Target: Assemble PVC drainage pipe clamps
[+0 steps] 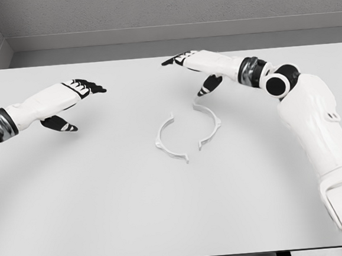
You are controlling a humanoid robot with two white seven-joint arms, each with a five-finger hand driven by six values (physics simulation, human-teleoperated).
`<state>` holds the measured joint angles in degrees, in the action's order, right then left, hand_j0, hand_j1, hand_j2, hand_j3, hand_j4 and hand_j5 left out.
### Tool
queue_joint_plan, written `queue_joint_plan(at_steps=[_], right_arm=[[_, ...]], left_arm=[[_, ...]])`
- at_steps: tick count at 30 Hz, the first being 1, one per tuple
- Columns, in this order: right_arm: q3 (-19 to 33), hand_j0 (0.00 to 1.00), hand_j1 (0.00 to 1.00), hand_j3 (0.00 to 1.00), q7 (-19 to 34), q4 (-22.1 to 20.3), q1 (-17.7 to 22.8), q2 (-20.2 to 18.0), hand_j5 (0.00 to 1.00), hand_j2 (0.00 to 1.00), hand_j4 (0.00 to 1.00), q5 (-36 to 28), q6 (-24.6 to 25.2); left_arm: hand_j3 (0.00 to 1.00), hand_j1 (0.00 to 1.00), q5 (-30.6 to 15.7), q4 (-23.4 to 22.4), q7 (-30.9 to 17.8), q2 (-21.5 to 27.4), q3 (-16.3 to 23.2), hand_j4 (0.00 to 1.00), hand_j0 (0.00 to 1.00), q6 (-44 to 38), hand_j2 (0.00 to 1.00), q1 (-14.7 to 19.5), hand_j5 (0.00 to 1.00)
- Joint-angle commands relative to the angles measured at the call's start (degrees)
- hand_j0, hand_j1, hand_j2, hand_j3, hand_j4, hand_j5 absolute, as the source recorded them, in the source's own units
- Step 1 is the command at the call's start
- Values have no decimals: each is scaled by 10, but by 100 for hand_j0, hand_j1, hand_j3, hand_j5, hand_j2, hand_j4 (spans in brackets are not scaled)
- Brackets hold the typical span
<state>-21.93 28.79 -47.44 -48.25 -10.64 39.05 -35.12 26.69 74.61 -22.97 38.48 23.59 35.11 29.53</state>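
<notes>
Two white curved plastic clamp halves (186, 133) lie facing each other mid-bench (107, 216), ready for joining. Right robot hand (193, 70) hovers just beyond them, fingers spread, empty; left robot hand (74, 103) likewise, well apart.

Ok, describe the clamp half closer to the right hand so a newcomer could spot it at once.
On the white table, look just right of the middle for two curved white clamp halves. The right clamp half lies below the right hand; unlike the left clamp half, it bulges rightward.

Bare table (107, 216) surrounds two clamp halves (186, 133); approaches unobstructed.
</notes>
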Motion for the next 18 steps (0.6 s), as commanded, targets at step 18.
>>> queue_joint_plan(at_steps=[18], right_arm=[[-15,100,100,100,-18,57,-2,-20,100,100,100,-1,1]], left_arm=[[100,100,-3,0,0,9,0,100,100,-1,100,1,100]])
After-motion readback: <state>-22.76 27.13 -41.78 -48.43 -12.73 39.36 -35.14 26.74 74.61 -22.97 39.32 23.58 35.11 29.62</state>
